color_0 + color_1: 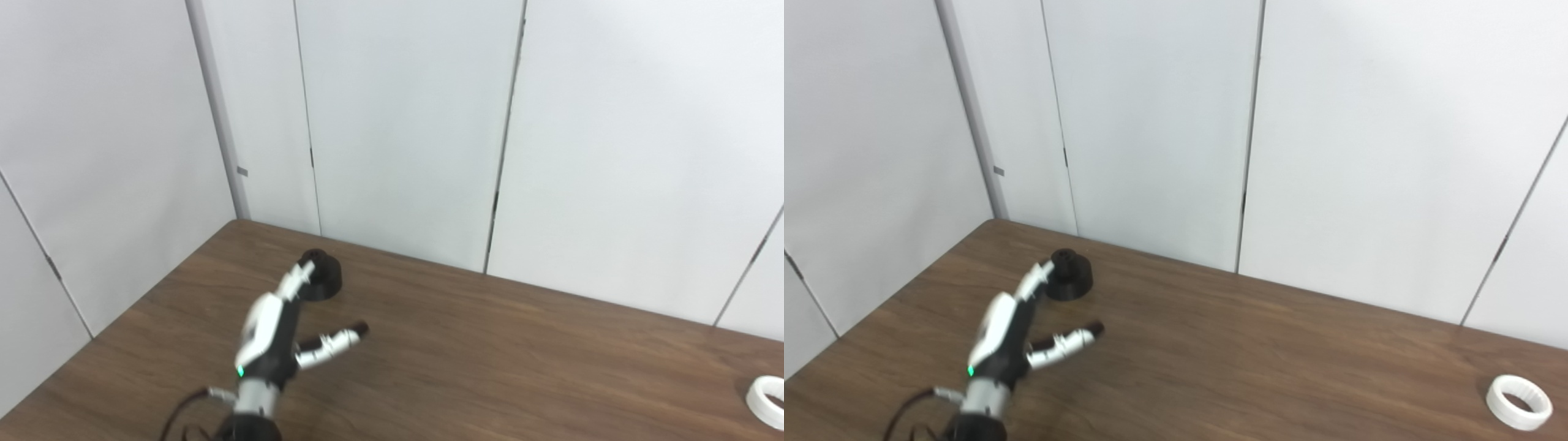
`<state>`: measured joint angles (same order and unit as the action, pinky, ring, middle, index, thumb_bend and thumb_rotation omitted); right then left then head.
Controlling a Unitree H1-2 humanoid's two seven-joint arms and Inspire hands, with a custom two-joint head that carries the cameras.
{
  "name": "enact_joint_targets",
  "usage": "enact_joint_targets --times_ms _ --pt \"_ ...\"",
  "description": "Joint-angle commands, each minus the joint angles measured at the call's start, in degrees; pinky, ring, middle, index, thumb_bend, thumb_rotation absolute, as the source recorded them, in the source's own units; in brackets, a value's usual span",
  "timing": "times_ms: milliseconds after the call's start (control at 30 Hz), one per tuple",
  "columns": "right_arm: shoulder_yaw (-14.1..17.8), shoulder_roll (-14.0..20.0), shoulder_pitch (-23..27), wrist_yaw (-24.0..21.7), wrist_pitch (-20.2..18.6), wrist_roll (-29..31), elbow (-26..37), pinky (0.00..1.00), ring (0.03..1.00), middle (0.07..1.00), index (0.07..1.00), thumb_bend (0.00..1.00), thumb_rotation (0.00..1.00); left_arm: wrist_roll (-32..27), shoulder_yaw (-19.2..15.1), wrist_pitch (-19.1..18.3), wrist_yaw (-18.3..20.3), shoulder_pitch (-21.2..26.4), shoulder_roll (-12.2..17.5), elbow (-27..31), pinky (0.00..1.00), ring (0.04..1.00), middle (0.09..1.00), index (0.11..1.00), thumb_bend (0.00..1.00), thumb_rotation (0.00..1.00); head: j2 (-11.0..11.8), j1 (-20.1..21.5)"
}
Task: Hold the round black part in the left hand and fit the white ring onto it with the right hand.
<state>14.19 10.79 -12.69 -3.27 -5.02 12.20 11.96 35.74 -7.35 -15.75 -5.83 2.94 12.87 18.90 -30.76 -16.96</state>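
Observation:
The round black part [321, 275] stands on the brown table near its far left corner; it also shows in the right eye view [1070, 274]. My left hand [275, 331] is open, fingers and thumb spread, just in front of the part, with its fingertips [304, 269] at the part's near left side. It holds nothing. The white ring [1518, 401] lies flat on the table at the far right, cut off by the frame edge in the left eye view [768, 399]. My right hand is not in view.
The table [490, 355] is backed by white wall panels [398, 122] on the far and left sides. A black cable [184, 410] runs from the left wrist toward the bottom edge.

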Motion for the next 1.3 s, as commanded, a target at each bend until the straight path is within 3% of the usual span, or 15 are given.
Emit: enact_joint_targets --times_ms 0,167,500,900,1033,1133,1267 --pt "0.34 0.26 -0.78 0.88 -1.34 -0.63 1.14 1.0 1.0 0.983 1.0 0.6 1.0 3.26 -0.09 -1.77 -0.54 2.68 1.66 0.35 0.96 1.0 1.0 0.884 0.92 0.47 -0.03 -0.06" --pt "0.08 0.33 -0.88 0.88 -1.14 -1.74 1.36 1.0 1.0 0.981 1.0 0.61 1.0 7.01 -0.23 -2.14 -1.08 5.21 5.44 -2.8 1.0 1.0 0.979 0.858 0.92 0.46 -0.58 0.43" --pt "-0.38 0.33 -0.7 1.35 -0.59 -4.12 1.37 1.0 1.0 0.964 0.996 0.58 1.0 7.31 -1.05 -1.47 -1.71 9.0 13.25 -11.88 1.0 0.999 0.954 0.84 0.95 0.48 -0.67 0.67" --pt "-0.37 0.25 -0.99 1.33 -0.94 -4.1 1.9 1.0 1.0 0.965 1.0 0.59 1.0 8.3 1.83 -3.19 -1.72 13.14 17.09 -21.83 1.0 0.989 0.948 0.829 0.99 0.55 -1.02 0.55" --pt "-0.46 0.3 -1.12 1.2 -1.07 -4.05 2.18 1.0 1.0 0.967 1.0 0.61 1.0 8.36 3.71 -5.76 1.73 14.85 18.43 -25.3 1.0 1.0 0.949 0.843 0.99 0.53 -1.13 0.75" --pt "-0.44 0.31 -1.28 1.21 -1.14 -4.02 2.35 1.0 1.0 0.968 1.0 0.62 1.0 9.6 6.5 -8.26 4.66 15.83 19.93 -27.41 1.0 0.999 0.948 0.851 1.0 0.59 -1.26 0.87" --pt "-0.4 0.27 -1.39 1.04 -1.07 -3.59 2.43 1.0 1.0 0.965 1.0 0.62 1.0 8.73 8.43 -7.87 5.13 16.6 20.89 -30.09 1.0 0.993 0.948 0.85 1.0 0.64 -1.35 0.97"
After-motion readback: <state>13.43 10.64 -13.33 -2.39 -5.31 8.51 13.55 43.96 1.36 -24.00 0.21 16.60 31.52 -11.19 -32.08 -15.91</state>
